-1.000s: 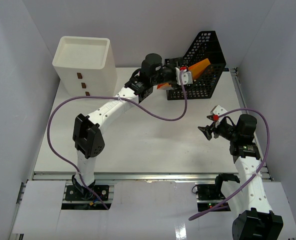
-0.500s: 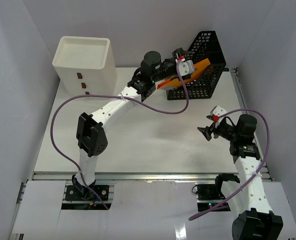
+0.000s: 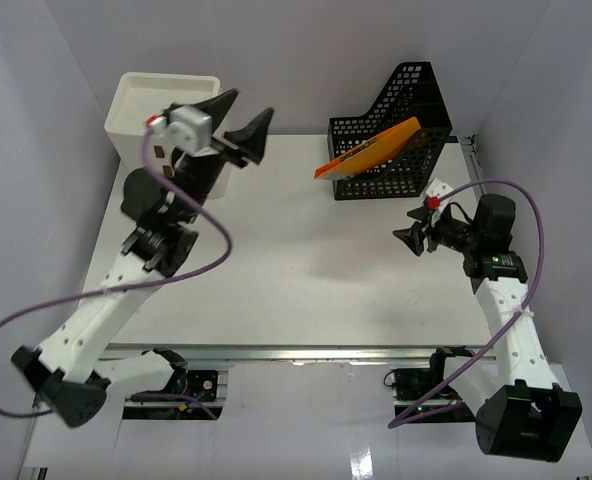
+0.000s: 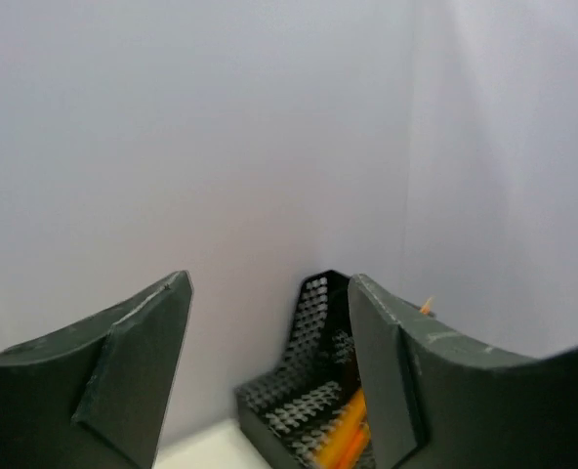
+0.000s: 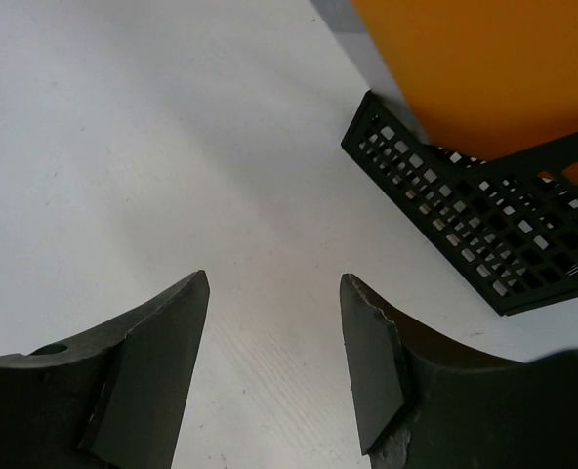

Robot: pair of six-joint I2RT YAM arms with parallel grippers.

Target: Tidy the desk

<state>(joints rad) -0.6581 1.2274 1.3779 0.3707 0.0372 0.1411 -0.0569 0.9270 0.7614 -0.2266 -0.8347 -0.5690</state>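
The desk (image 3: 296,270) is a white tabletop enclosed by white walls. An orange folder (image 3: 371,150) leans tilted inside a black mesh file holder (image 3: 401,110) at the back right. My left gripper (image 3: 248,112) is raised high over the back left, open and empty, facing the holder. In the left wrist view its fingers (image 4: 143,352) frame the holder (image 4: 304,391) and a strip of the orange folder (image 4: 346,438). My right gripper (image 3: 404,226) hovers open and empty just in front of the holder (image 5: 484,234); the orange folder (image 5: 474,68) shows above the desk (image 5: 123,147).
A white three-drawer box (image 3: 166,115) stands at the back left, right under my raised left arm. A metal rail (image 3: 296,352) runs along the near edge. Purple cables loop from both arms. White walls close in the left, back and right sides.
My left arm has pulled back from the file holder and swung up and to the left, leaving the orange folder in the holder. The right gripper has shifted slightly toward the holder and its jaws narrowed a little.
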